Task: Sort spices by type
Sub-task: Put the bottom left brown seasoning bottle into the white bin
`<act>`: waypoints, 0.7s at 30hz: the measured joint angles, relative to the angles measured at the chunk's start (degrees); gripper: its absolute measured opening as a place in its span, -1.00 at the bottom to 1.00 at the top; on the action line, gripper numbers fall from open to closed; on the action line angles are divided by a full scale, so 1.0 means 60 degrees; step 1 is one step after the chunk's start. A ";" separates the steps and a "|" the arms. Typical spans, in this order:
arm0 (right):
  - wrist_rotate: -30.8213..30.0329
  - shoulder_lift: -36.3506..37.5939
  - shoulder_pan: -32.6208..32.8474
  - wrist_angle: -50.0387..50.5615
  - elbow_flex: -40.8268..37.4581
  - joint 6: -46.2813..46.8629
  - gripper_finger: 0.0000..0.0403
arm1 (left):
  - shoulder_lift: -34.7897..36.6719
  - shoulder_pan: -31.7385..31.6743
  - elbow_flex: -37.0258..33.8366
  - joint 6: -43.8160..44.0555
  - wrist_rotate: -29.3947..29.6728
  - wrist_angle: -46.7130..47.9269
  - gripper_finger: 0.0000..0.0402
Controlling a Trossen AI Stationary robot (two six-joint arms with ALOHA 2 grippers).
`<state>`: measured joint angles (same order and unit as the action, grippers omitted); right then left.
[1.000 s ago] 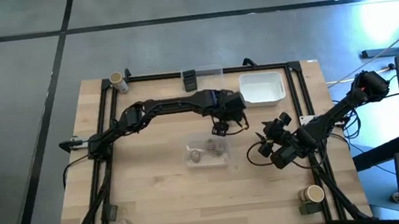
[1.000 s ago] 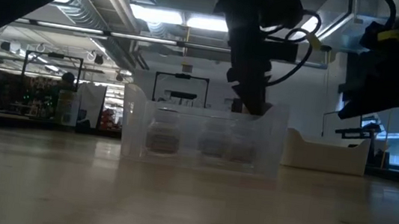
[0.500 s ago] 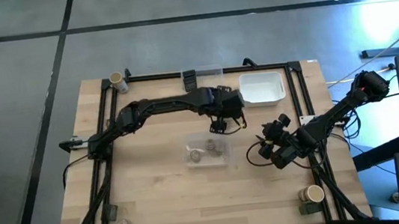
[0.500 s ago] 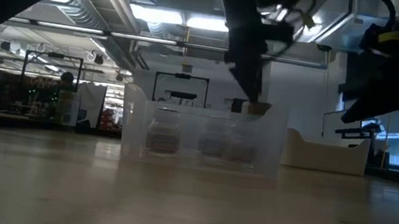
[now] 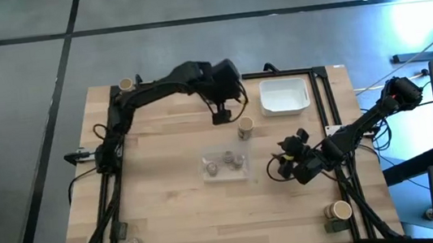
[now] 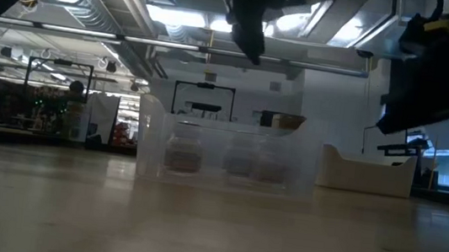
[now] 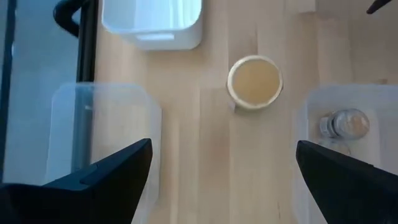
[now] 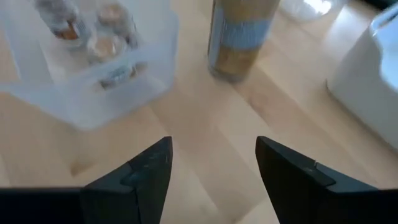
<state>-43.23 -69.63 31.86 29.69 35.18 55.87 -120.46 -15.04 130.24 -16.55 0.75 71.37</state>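
1. Right claw (image 5: 285, 163), fingers apart and empty, waits at the counter's (image 5: 170, 217) four o'clock.
2. Three small grey-brown jars (image 5: 226, 162) sit in the central clear bin (image 5: 206, 174).
3. Tan-topped jar (image 5: 245, 128) stands upright at one o'clock; likely light, rigid, smooth; grip its sides.
4. Left claw (image 5: 220, 118), released, hovers beyond, at twelve o'clock.

Left arm reaches across the far side of the table (image 5: 168, 200); left gripper (image 5: 222, 117) hangs above it, fingers spread wide, empty. Right arm angles in over the table's right edge; right gripper (image 5: 283, 166) fingers parted, empty.
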 joint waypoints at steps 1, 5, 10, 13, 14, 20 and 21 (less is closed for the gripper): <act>-0.0207 0.0000 0.0000 -0.0085 0.0000 -0.0087 0.15 | 0.0146 -0.0046 -0.0214 0.0043 -0.0023 -0.0013 0.89; -0.0728 0.0000 -0.0005 -0.0296 0.0000 -0.0368 0.15 | 0.0803 -0.0137 -0.1419 0.0153 -0.0065 -0.0287 0.89; -0.1652 0.0000 -0.0018 -0.0504 0.0043 -0.0937 0.15 | 0.2320 -0.0095 -0.4077 0.0481 -0.0088 -0.2043 0.89; -0.2024 0.0000 -0.0027 -0.0515 0.0243 -0.1424 0.15 | 0.3482 -0.0082 -0.5861 0.0811 -0.0084 -0.3282 0.89; -0.2089 0.0000 -0.0092 -0.0519 0.0333 -0.1619 0.15 | 0.3868 -0.0082 -0.6437 0.0914 -0.0090 -0.3671 0.89; -0.1222 0.0000 -0.1060 -0.0670 0.0818 -0.3093 0.15 | 0.5947 -0.0037 -0.9502 0.1030 -0.0076 -0.5861 0.89; -0.0905 0.0000 -0.1314 -0.0808 0.0863 -0.3364 0.15 | 0.6210 -0.0020 -0.9931 0.1051 -0.0070 -0.6152 0.89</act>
<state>-48.66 -69.63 23.97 24.84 40.36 35.69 -83.20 -15.16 70.65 -10.24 0.33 34.46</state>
